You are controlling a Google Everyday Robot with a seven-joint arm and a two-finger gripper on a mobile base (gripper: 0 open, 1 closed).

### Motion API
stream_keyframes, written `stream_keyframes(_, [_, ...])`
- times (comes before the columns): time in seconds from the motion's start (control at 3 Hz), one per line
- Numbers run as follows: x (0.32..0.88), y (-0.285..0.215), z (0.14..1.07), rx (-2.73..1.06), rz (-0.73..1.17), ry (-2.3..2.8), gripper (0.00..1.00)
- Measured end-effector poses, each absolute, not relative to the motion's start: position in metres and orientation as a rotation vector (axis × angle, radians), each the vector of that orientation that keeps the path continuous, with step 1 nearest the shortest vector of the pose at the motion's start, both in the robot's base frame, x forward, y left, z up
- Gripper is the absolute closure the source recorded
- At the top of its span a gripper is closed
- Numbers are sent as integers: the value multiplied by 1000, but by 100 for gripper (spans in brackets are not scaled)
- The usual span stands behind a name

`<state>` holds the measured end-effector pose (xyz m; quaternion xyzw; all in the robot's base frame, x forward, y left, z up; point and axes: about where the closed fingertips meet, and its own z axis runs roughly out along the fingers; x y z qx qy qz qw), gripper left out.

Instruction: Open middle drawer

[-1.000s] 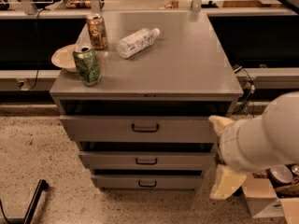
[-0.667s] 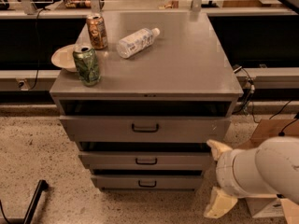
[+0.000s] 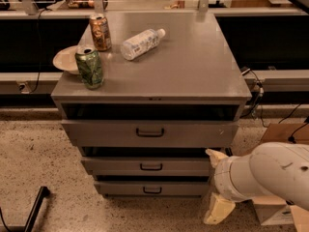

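Down at the near right, we saw the gripper [image 3: 210, 186] with its two pale fingers spread wide, holding nothing. It was just right of the middle drawer [image 3: 116, 166] in the grey cabinet [image 3: 193, 76]. Farther back on top stood a green can [image 3: 89, 67], and a bottle [image 3: 140, 43] lay flat.

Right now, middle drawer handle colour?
Middle drawer handle: dark, near black, camera view; gripper low, right of the cabinet.
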<state>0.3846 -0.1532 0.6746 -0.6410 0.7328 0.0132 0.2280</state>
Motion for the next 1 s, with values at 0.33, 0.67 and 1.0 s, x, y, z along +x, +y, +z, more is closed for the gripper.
stream_keyframes(0.33, [401, -158, 635, -1843, 28, 1997, 0])
stream_keyframes(0.67, [421, -163, 586, -1861, 32, 1983, 0])
stream_keyframes(1.0, [440, -158, 548, -1887, 51, 1949, 0])
